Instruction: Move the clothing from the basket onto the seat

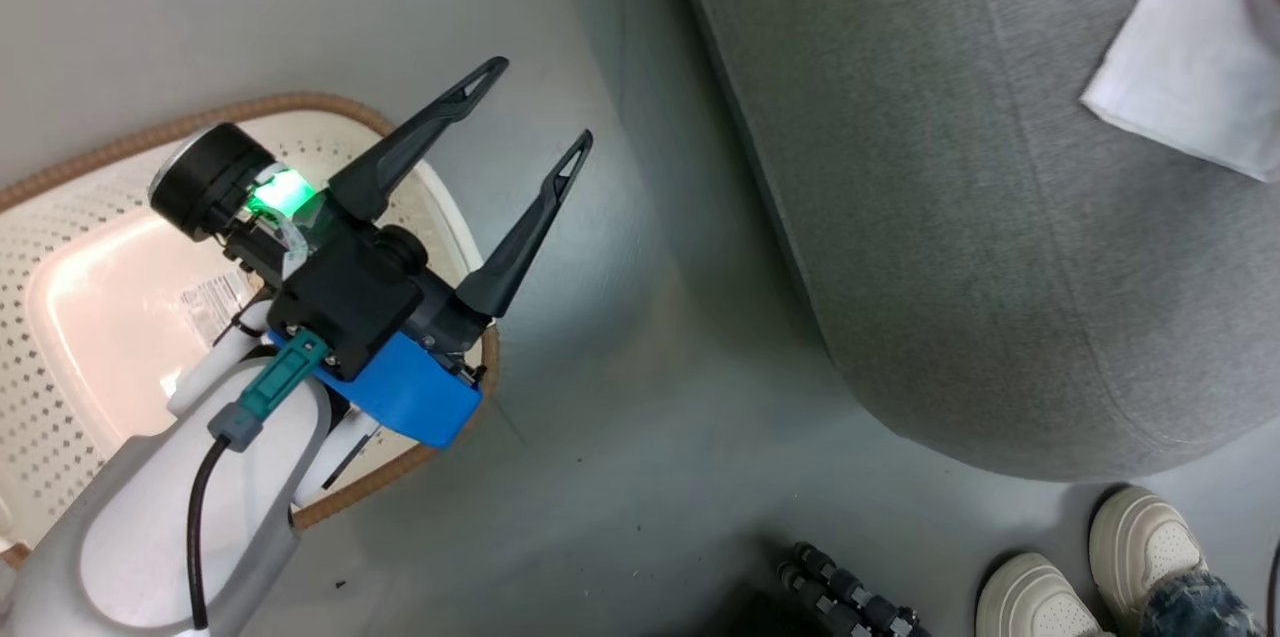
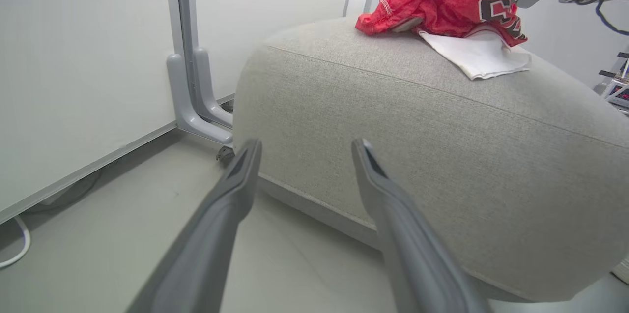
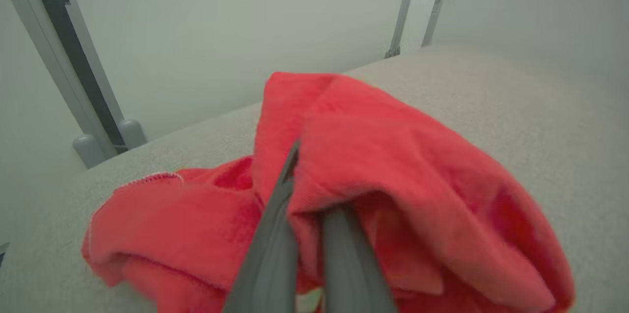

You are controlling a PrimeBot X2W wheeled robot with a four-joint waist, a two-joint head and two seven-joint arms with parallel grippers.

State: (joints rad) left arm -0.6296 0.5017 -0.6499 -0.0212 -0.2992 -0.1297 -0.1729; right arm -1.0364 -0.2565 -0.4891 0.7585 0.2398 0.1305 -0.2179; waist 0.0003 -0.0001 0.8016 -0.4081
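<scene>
Right gripper: fingers pressed together, pinching a fold of the printed red garment, which drapes over and past the fingertips. Its lower folds appear to rest on the grey sofa directly beneath, so the release looks due here. Left gripper: spread wide, holding nothing, above the cream basket. Nearby: white cloth on the sofa and a person's shoes on the floor, neither obstructing.

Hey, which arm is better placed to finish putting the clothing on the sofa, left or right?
Right. The right gripper is shut on the red clothing, which lies on the sofa, so it likely just needs to let go. The left gripper hangs open over the basket, holding nothing.
</scene>
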